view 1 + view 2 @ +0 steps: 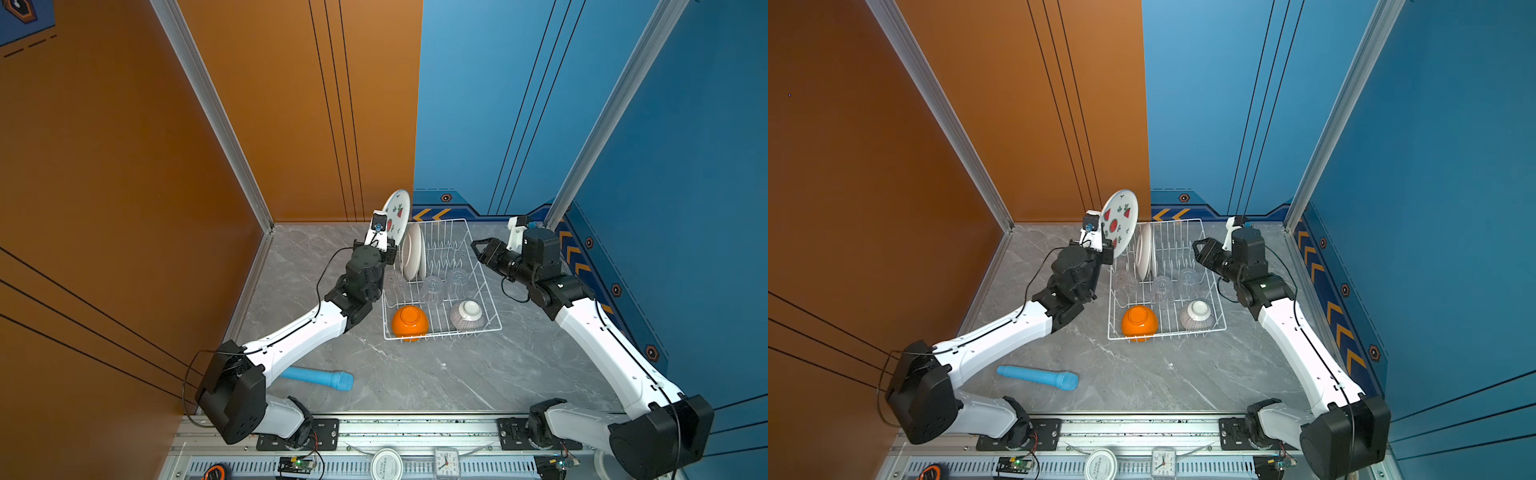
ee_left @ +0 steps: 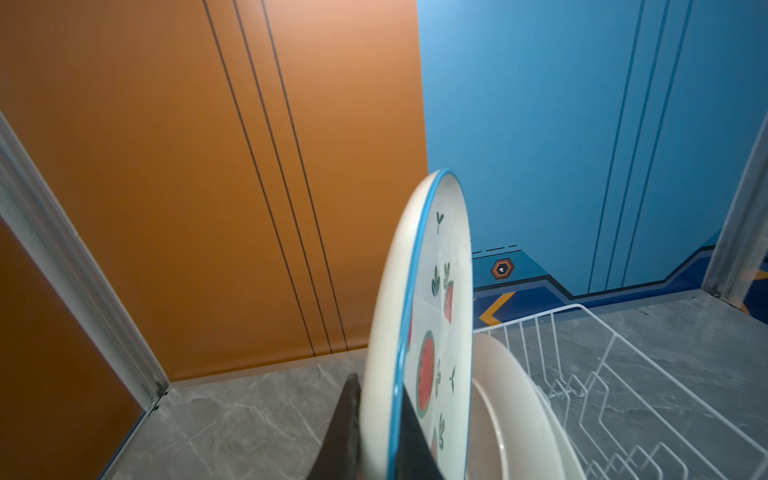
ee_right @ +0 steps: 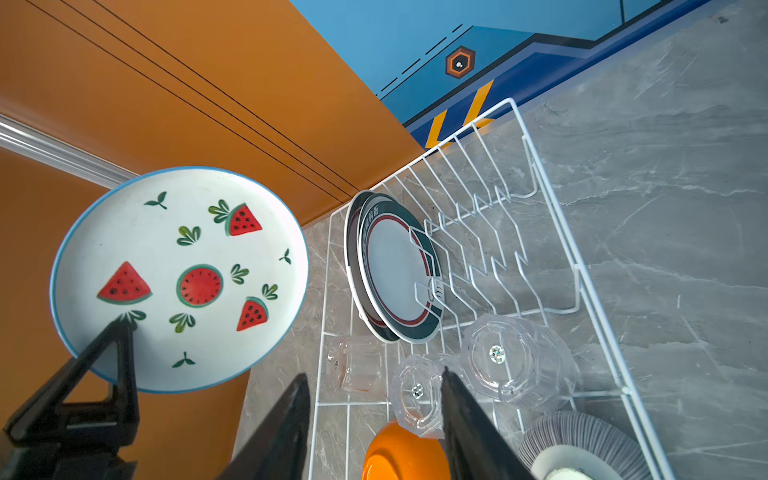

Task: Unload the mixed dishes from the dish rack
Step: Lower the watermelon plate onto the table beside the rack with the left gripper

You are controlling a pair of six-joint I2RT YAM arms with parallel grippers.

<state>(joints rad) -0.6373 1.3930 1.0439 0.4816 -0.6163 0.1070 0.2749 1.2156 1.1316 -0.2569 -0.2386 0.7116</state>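
The left gripper (image 2: 378, 399) is clamped on the lower rim of the watermelon plate (image 3: 178, 274). It holds the plate on edge in the air above the far left corner of the dish rack (image 1: 440, 334), just beside the two dark-rimmed plates (image 3: 395, 270) standing in the prongs. With so thin a pinch on a glazed rim, the plate could pivot or slip in a swing, or clip those plates. The right gripper (image 3: 374, 374) hangs empty, jaws apart, over the rack's right side near the tumblers (image 3: 515, 361). A careless descent might knock one.
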